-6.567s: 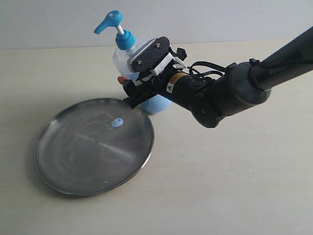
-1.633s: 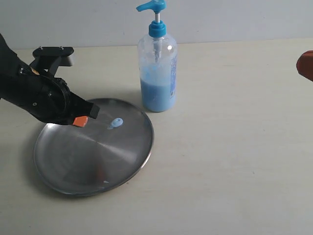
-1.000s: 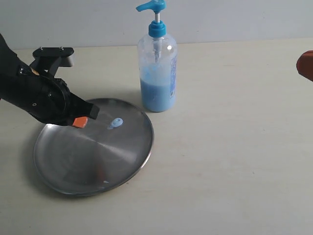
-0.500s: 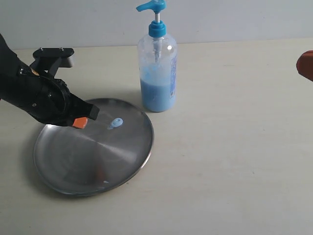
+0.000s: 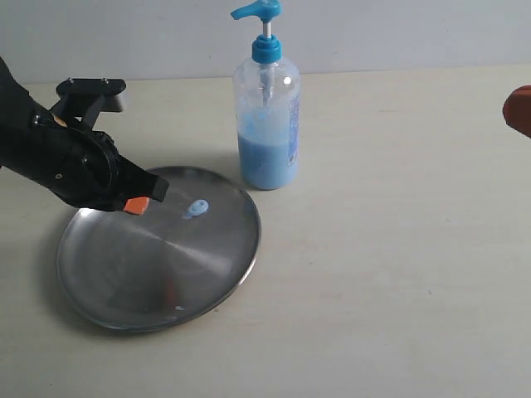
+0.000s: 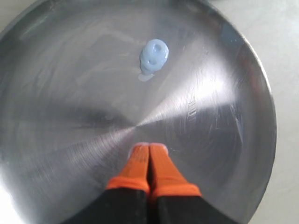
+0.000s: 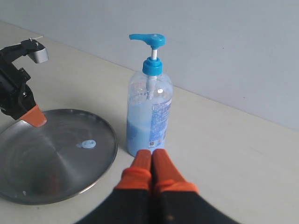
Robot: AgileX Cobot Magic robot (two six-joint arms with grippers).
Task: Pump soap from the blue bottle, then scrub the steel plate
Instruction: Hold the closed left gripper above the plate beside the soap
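My left pincer [image 5: 137, 204], at the left of the exterior frame, is closed tight, its two orange tips pressed together with nothing between them. It is poised over the upper left part of the steel plate [image 5: 124, 274]; the tips do not touch the metal. The plate lies flat on the pale table [image 5: 398, 249] in the lower left of the frame, its brushed surface throwing back a bright streak of light. A small light-blue blob of soap [image 5: 197, 207] sits on the plate toward its upper right rim, just to the right of my left tips and apart from them. In my left wrist camera the blob lies ahead of the closed tips, with bare steel between. The blue bottle [image 5: 267, 124] stands upright on the table at upper centre, just beyond the plate's upper right rim. Its blue pump head points left, and milky pale-blue liquid fills its lower part. My right pincer [image 7: 152, 154] is also shut, orange tips together and empty. It hangs over the table and points at the foot of the bottle without touching it. Behind the table runs a plain grey wall [image 5: 373, 33].
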